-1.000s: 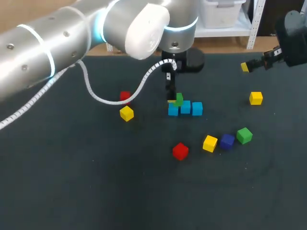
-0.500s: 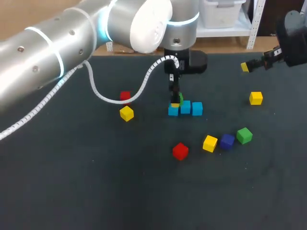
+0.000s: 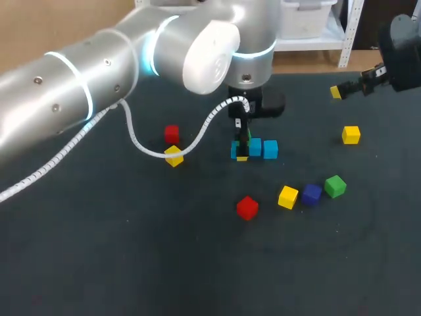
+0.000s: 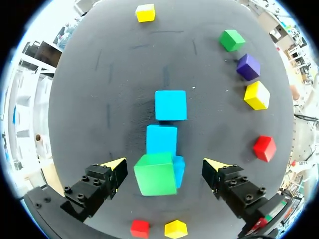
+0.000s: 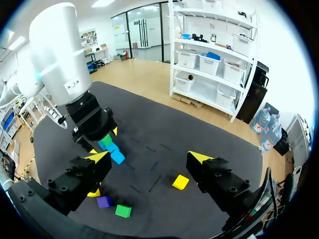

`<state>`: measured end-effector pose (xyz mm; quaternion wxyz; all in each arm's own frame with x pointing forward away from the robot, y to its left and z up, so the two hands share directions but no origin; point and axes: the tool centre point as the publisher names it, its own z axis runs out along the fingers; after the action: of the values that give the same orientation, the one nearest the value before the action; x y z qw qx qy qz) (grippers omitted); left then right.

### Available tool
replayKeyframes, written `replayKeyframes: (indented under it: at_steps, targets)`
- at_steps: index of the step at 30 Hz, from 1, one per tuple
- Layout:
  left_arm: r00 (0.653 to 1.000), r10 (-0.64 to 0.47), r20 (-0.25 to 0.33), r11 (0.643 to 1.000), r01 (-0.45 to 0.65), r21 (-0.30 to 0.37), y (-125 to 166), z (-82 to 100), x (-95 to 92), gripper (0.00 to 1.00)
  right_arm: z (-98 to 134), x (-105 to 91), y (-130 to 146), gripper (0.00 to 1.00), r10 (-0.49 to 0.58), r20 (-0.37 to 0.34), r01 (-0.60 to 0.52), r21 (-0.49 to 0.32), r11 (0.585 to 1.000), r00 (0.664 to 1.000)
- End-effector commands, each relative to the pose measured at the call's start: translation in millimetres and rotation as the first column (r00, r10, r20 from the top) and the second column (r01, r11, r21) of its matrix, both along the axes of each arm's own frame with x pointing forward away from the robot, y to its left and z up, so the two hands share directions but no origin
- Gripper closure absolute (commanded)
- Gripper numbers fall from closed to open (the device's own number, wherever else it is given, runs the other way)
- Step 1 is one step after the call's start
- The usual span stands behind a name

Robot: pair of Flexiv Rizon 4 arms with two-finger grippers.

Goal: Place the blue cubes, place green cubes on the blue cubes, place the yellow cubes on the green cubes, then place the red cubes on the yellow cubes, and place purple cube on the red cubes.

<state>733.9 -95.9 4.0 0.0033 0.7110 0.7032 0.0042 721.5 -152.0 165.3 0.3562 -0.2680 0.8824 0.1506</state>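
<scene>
Three blue cubes (image 4: 170,105) lie in a row mid-table. A green cube (image 4: 155,174) sits on the blue cube at the row's end, slightly askew. My left gripper (image 4: 166,164) stands open around it, with a gap at each finger. From the head view the left gripper (image 3: 242,143) covers most of that cube and the blue row (image 3: 263,149) runs off to its right. A second green cube (image 3: 335,186), a purple cube (image 3: 312,193) and a yellow cube (image 3: 287,197) lie close together at the front right. My right gripper (image 5: 149,158) hangs open and empty above the far right of the table.
Loose cubes lie around: red (image 3: 172,134) and yellow (image 3: 173,157) left of the row, red (image 3: 247,207) in front, yellow (image 3: 350,135) at the right. The left arm's white cable (image 3: 197,135) hangs over the table left of the stack.
My left gripper has come forward and down over the green cube, which now shows only in part in the head view. The right arm has kept still.
</scene>
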Motion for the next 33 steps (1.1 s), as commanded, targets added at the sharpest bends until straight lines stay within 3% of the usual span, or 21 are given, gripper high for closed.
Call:
replayKeyframes:
  at_steps: [1, 27, 30, 31, 33]
  targets:
    - [1.0, 0.003, -0.009, 1.0, -0.003, -0.019, 0.9, -4.2, 5.9, 0.0, -0.4, -1.4, 1.2, 0.0, -0.006, 0.004, 0.007, -0.004, 1.0, 1.0]
    - [0.999, -0.041, 0.007, 0.998, 0.041, -0.043, -8.8, -4.5, 13.8, 0.0, -0.4, -1.4, 1.2, 0.0, -0.006, 0.004, 0.007, -0.004, 1.0, 1.0]
    - [0.999, -0.04, 0.008, 0.998, 0.041, -0.039, -9.1, -4.4, 14.3, 0.16, -0.4, -1.4, 1.2, 0.0, -0.006, 0.004, 0.007, -0.004, 1.0, 1.0]
    - [0.999, -0.04, 0.008, 0.999, 0.04, -0.037, -9.1, -4.6, 14.6, 0.33, -0.4, -1.4, 1.2, 0.0, -0.006, 0.004, 0.007, -0.004, 1.0, 1.0]
    - [0.999, -0.039, 0.007, 0.999, 0.039, -0.035, -8.9, -4.8, 15.0, 0.51, -0.4, -1.4, 1.2, 0.0, -0.006, 0.004, 0.007, -0.004, 1.0, 1.0]
